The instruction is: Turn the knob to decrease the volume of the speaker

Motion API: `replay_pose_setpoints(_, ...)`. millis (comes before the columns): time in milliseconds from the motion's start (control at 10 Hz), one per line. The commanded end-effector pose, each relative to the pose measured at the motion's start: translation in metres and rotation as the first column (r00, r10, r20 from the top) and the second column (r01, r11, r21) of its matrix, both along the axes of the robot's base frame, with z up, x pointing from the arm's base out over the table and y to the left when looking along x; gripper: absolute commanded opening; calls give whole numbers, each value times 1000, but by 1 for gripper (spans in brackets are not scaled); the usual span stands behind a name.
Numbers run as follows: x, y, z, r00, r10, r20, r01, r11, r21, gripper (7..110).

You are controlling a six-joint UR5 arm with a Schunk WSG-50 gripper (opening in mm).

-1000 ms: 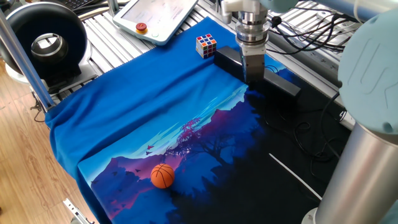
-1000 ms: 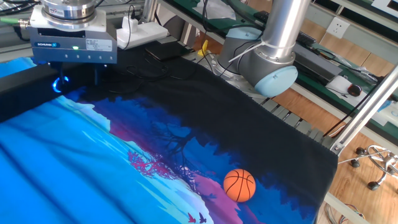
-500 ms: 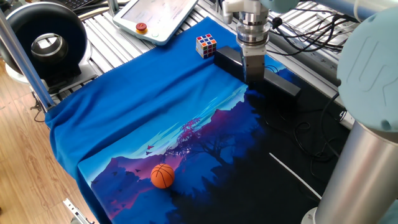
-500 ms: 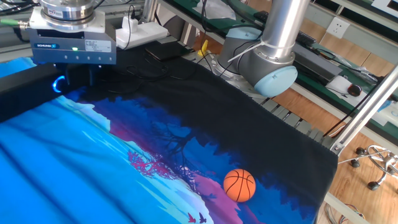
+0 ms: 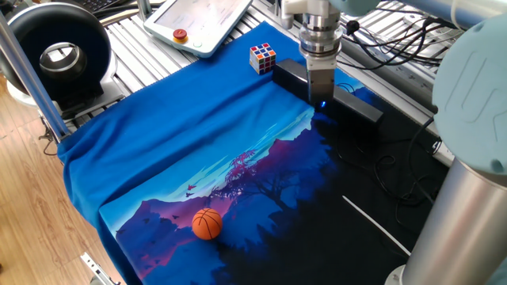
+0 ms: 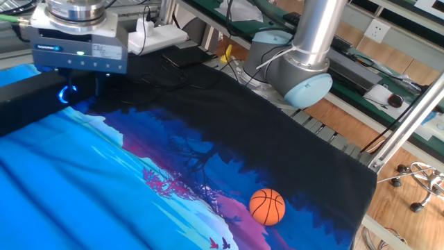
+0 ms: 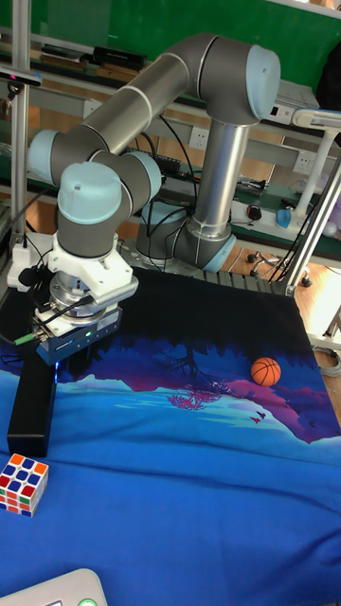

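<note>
The speaker [image 5: 358,107] is a long black bar lying across the far edge of the blue cloth; it also shows in the tall view [image 7: 31,411]. My gripper [image 5: 321,98] points straight down onto its middle, fingers closed around the knob [image 6: 64,94]. Only part of the knob's blue glowing ring shows beside the fingers [image 6: 84,85]; the dial itself is hidden between them. In the tall view the gripper [image 7: 68,365] stands over the bar's far end.
A colourful puzzle cube [image 5: 263,58] sits just left of the speaker. An orange ball [image 5: 207,223] lies near the cloth's front edge. A round black ring device [image 5: 59,54] and a white pendant [image 5: 202,22] stand beyond the cloth. Cables [image 5: 396,162] trail at the right.
The gripper has twisted slightly about its vertical axis while staying on the knob. A spot of blue glow now shows at its fingertips in one fixed view.
</note>
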State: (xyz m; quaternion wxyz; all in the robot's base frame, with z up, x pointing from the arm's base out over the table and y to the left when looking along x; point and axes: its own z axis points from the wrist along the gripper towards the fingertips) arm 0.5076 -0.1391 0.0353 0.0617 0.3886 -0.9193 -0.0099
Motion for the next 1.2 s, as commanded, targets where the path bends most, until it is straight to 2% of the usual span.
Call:
replay_pose_setpoints(0,16,-6,-3,997,-48,59,49,999,-12,66)
replay_pose_setpoints(300,13,2,-2,996,-67,51,66,998,7,66)
replay_pose_setpoints(400,12,2,-2,997,-67,49,66,998,8,44)
replay_pose_setpoints(700,13,8,-5,997,-71,39,70,997,27,44)
replay_pose_setpoints(1100,10,11,0,996,-89,33,88,996,24,44)
